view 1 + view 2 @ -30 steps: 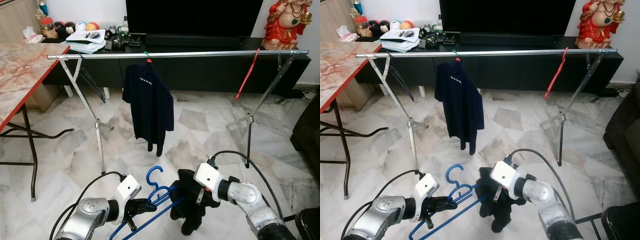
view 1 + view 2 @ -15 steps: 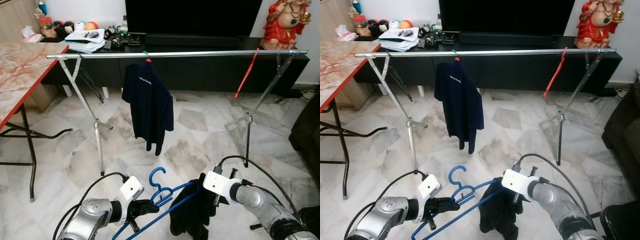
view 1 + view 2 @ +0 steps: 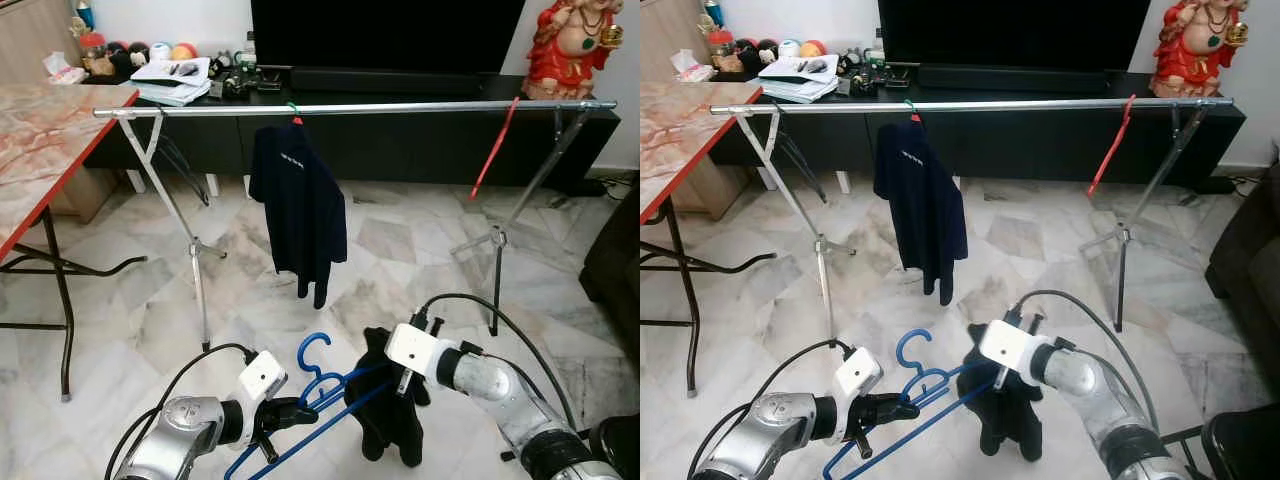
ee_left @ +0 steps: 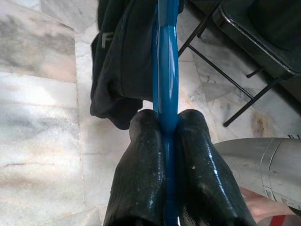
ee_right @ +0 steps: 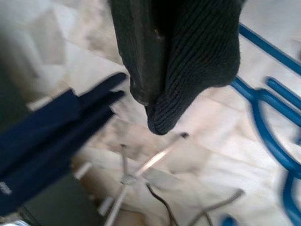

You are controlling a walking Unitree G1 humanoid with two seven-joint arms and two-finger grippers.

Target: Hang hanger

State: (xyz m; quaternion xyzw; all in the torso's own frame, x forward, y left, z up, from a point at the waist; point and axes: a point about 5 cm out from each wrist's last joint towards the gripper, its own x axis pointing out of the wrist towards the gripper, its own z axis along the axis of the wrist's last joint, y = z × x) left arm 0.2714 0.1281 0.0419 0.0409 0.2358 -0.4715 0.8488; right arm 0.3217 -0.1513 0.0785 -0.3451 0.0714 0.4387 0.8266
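My right gripper (image 3: 400, 385) has swung back in toward the blue hanger (image 3: 318, 392) since half a second ago, and the black garment (image 3: 388, 410) has come up with it, now dangling in a longer bunch just right of the hanger's hook. My left gripper (image 3: 298, 411) is clamping the blue hanger tight: in the left wrist view both fingers (image 4: 146, 169) are squeezing its blue bar (image 4: 167, 94) between them, with the black garment hanging behind the bar just beyond my fingertips. I'm holding the hanger low, in front of the clothes rack (image 3: 350, 107) and well below its rail, hook curling upward. My right gripper is bunched into the black garment, fingers wrapped in the knit fabric (image 5: 188, 52) and pinching it. Up on the rack, a navy shirt (image 3: 298, 210) is hanging left of the middle of the rail, and a red hanger (image 3: 495, 148) is hanging tilted near the rail's right end. A marble-topped table (image 3: 40, 140) is standing off the rack's left end.
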